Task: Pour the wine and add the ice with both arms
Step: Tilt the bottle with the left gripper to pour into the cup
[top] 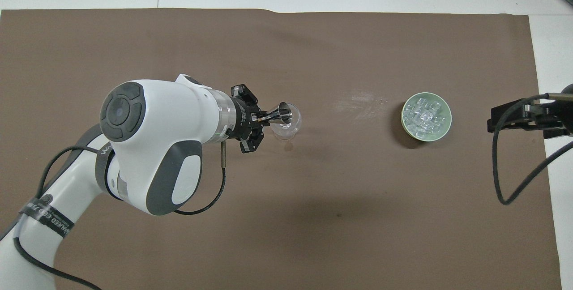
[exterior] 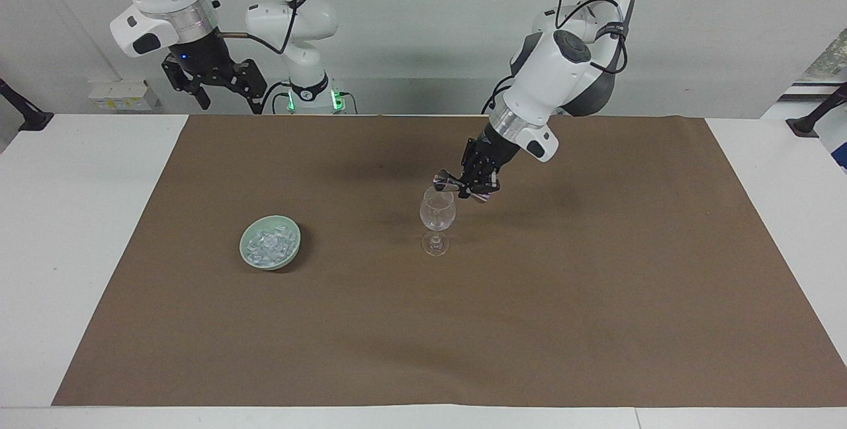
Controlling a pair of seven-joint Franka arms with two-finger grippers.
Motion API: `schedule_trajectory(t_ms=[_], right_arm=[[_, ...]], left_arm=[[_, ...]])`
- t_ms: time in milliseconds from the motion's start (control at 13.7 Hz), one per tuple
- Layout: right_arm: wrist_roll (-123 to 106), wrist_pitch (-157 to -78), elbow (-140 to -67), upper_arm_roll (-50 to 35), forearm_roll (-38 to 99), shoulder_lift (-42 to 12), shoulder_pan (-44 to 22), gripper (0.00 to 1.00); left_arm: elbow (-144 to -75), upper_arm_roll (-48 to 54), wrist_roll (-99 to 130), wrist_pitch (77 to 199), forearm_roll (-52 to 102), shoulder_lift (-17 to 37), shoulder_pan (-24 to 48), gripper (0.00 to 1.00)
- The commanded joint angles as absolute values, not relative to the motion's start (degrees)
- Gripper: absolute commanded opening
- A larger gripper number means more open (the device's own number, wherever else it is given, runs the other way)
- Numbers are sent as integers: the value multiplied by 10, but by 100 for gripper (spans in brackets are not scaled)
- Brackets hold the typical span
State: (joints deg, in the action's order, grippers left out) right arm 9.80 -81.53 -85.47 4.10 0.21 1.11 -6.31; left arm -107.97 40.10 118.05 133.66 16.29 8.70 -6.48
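A clear stemmed glass [exterior: 437, 214] [top: 286, 128] stands upright mid-table on the brown mat [exterior: 595, 296]. My left gripper [exterior: 467, 187] [top: 264, 118] is shut on a small metal jigger [exterior: 444, 182] [top: 283, 113], held tipped on its side just above the glass rim. No wine shows in either view. The ice [exterior: 268, 244] [top: 424, 115] lies heaped in a pale green bowl [exterior: 271, 265] [top: 404, 122], toward the right arm's end of the table. My right gripper [exterior: 227, 99] [top: 492, 122] waits open, raised over that end's edge by the robots.
The brown mat [top: 313, 218] covers most of the white table [exterior: 79, 250]. A whitish smear [top: 360, 104] marks the mat between glass and bowl. A black cable [top: 501, 182] loops down from the right arm.
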Motion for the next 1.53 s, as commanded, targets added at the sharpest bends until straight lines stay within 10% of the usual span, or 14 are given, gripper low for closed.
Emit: schedule_trajectory(t_ms=[0,1455], right_arm=[[83,-828,-868,39,-4,21,-57,100],[83,-828,-867,39,-4,21,-57,100]], left_arm=[[-1062,406,1196,1312,130,95,-62,0],[-1005,427,1259,1233,-13,125,-58,0]])
